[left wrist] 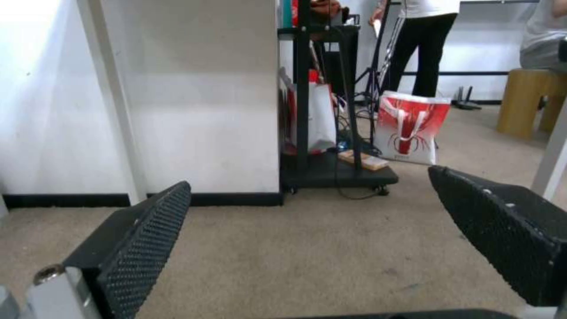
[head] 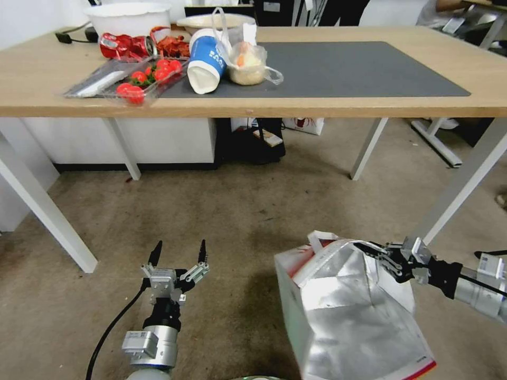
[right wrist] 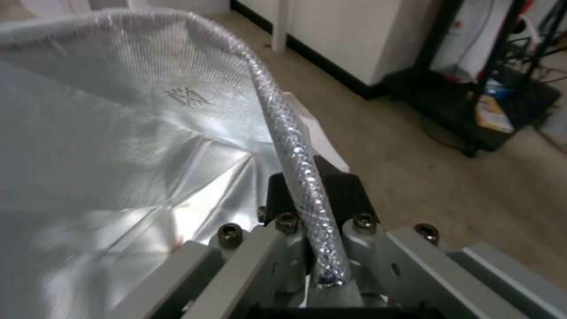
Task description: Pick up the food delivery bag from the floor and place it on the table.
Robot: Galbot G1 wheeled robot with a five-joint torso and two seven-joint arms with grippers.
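Silver foil shines inside the food delivery bag (head: 348, 311), which sits at about five o'clock in my head view, low by my right side. It looks lifted and tipped, with the red corner of its near rim low and its open mouth up toward my head camera. I cannot tell if it is touching the floor (head: 237, 211). Its mouth runs from the low corner at five o'clock up to the far rim.

My right gripper (head: 369, 248) is pinched tight on the foil rim at the mouth. My left gripper (head: 178, 253) waits at seven o'clock, spread wide and holding nothing.

I think the bag is light and soft. It crinkles and bends, so it may swing or fold. Foil is slippery, so the thick rolled rim or the white strap is the best place to grab.
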